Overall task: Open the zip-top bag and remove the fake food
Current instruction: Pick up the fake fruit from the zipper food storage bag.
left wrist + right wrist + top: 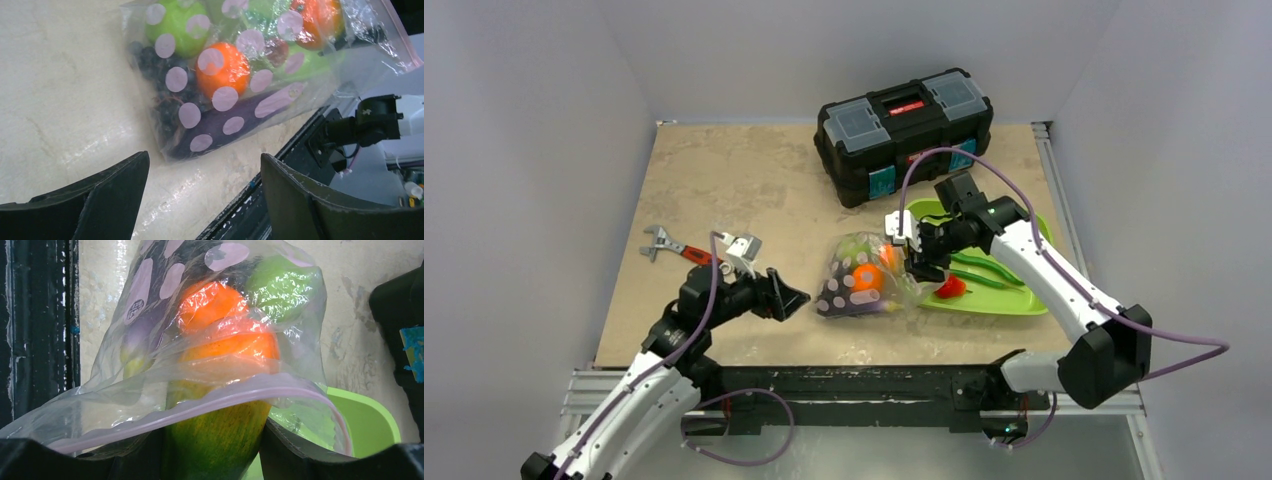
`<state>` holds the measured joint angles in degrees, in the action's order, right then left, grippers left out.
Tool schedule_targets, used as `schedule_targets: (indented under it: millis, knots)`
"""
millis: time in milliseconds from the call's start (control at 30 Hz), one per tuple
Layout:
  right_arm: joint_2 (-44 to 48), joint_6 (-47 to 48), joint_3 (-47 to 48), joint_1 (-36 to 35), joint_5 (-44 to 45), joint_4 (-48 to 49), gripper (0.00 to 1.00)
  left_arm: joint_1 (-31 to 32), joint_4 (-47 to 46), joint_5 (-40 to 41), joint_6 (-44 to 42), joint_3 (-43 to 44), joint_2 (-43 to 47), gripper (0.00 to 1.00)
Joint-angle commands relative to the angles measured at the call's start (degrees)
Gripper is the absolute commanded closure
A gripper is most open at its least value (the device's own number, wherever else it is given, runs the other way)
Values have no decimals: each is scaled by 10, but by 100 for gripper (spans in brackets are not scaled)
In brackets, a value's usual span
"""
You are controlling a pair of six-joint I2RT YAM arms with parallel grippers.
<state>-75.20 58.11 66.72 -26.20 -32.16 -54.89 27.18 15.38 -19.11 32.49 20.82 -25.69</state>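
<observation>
My right claw (212, 456) pinches the mango (215, 432) at the open mouth of the zip-top bag (150, 385), evidently to draw it out; my left claw (204, 159) stands spread near the bag's closed end.

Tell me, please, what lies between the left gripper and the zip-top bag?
Only bare table: in the left wrist view, nothing sits between the left gripper, jaws open, and the zip-top bag.

Clear dotted bag (862, 285), zip open, w/ mango (215, 440) half out.
</observation>
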Motion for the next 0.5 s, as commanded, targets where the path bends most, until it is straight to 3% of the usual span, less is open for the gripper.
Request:
schedule_targets:
  millis: [0, 267, 467]
  knots:
    - [-10, -8, 1, 2, 14, -2, 98, 33, -78, -44, -2, 3, -34, 18]
    - [-26, -23, 29, 2, -27, -20, 98, 230, -67, 162, -95, 65, -181, 15]
    - [-51, -100, 48, 3, -48, -1, 98, 371, -126, 378, -257, 84, -255, 5]
